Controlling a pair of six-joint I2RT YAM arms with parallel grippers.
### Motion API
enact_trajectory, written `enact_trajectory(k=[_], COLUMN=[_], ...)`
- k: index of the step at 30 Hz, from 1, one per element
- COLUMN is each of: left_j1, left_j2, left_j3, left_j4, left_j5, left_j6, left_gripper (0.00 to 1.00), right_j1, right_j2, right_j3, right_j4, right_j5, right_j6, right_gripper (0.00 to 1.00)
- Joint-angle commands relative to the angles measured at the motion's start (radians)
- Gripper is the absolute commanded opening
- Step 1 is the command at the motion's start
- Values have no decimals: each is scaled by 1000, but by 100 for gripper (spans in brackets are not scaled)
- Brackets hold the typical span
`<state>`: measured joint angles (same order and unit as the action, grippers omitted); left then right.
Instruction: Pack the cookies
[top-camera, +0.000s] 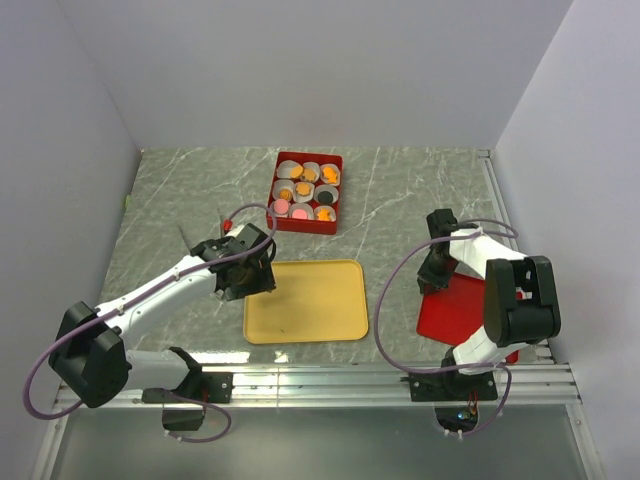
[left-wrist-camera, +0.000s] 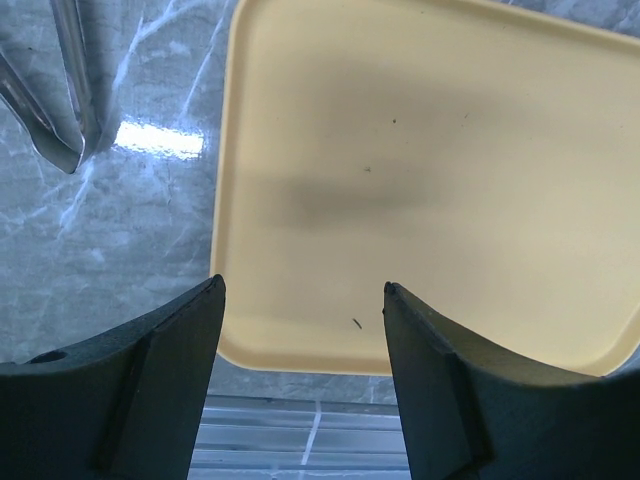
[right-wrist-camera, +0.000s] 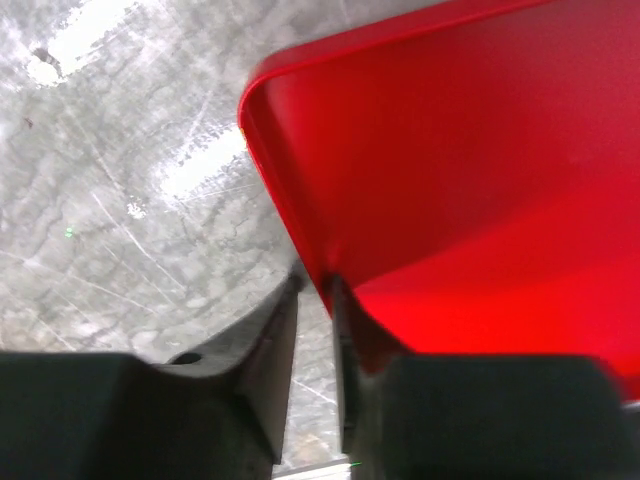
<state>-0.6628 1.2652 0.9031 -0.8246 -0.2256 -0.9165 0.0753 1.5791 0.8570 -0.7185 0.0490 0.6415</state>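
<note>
The cookies (top-camera: 306, 192), orange, pink, tan and one black, sit in white paper cups inside a red box (top-camera: 279, 163) at the back middle of the table. My left gripper (top-camera: 246, 278) (left-wrist-camera: 303, 286) hangs open over the near left edge of an empty yellow tray (top-camera: 312, 300) (left-wrist-camera: 420, 170), with nothing between its fingers. A flat red lid (top-camera: 455, 308) (right-wrist-camera: 450, 180) lies at the right. My right gripper (top-camera: 433, 270) (right-wrist-camera: 315, 281) has its jaws drawn close together over the lid's left rim, one finger on each side.
Shiny metal tongs (left-wrist-camera: 60, 90) lie on the marble table left of the yellow tray. White walls stand close on the left, back and right. An aluminium rail (top-camera: 330, 380) runs along the near edge by the arm bases.
</note>
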Motion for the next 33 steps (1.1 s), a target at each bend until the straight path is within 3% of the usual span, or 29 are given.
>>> enact_trajectory(k=[1, 4, 5, 13, 23, 27, 33], left_j1=[-4, -3, -3, -4, -1, -3, 0], left_j2=[-7, -12, -13, -32, -35, -82, -142], left_j3=[33, 42, 45, 158, 433, 461, 471], left_j4=[-13, -22, -24, -94, -142, -27, 103], left_j5=[-11, -20, -23, -57, -67, -14, 119], left_j6=[19, 18, 16, 31, 99, 165, 185], left_gripper=[70, 70, 70, 72, 75, 81, 92], right_j1=[-2, -2, 1, 99, 175, 173, 164], right_j2=[61, 71, 71, -37, -97, -94, -151], right_j3=[-46, -32, -21, 143, 617, 763, 814], right_j4=[102, 91, 85, -44, -187, -156, 141], right_j5=[-26, -38, -43, -77, -181, -355, -659], right_j6=[21, 15, 11, 24, 76, 104, 253], right_gripper=[18, 1, 0, 0, 0, 0, 0])
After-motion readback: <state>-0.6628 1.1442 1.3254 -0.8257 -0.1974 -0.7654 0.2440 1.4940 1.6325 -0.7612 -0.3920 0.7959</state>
